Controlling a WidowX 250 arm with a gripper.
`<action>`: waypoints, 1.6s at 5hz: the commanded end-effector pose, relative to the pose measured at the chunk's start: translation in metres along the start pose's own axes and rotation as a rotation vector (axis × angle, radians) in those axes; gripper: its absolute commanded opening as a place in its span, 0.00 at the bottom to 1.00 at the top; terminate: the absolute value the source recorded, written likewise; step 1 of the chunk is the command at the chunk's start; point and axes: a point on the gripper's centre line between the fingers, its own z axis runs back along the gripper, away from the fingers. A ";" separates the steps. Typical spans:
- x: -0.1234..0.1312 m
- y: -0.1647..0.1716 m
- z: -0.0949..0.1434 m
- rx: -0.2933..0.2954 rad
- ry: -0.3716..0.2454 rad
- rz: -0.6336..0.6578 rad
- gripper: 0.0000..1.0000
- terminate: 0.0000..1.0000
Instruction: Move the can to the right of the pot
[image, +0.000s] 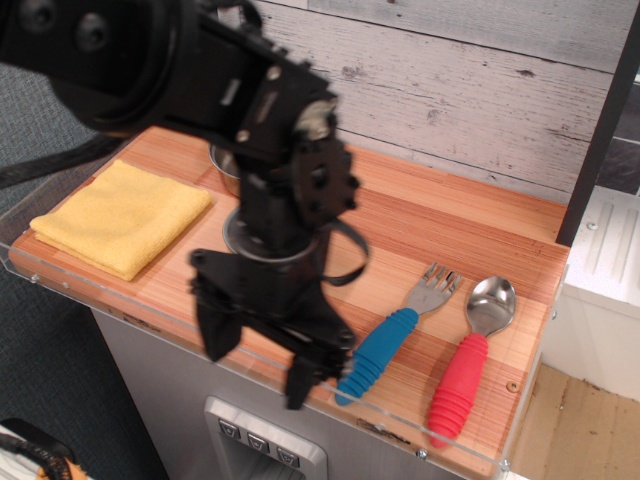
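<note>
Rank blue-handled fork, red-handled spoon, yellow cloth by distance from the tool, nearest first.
From the tool, at the table's front edge:
1. Blue-handled fork, just to its right in the picture.
2. Red-handled spoon, further right, beyond the fork.
3. Yellow cloth, up-left at the table's far left end.
Spoon and cloth are close; order tentative.

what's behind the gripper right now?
The gripper, jaws spread open, blocks the middle of the counter. Behind it a sliver of the pot rim shows near the yellow cloth. The can is mostly covered; only an edge of its grey lid shows.
</note>
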 end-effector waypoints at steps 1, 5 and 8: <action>0.021 0.044 -0.003 0.044 -0.038 -0.063 1.00 0.00; 0.070 0.066 -0.006 0.043 -0.126 -0.345 1.00 0.00; 0.100 0.046 -0.005 0.031 -0.150 -0.407 1.00 0.00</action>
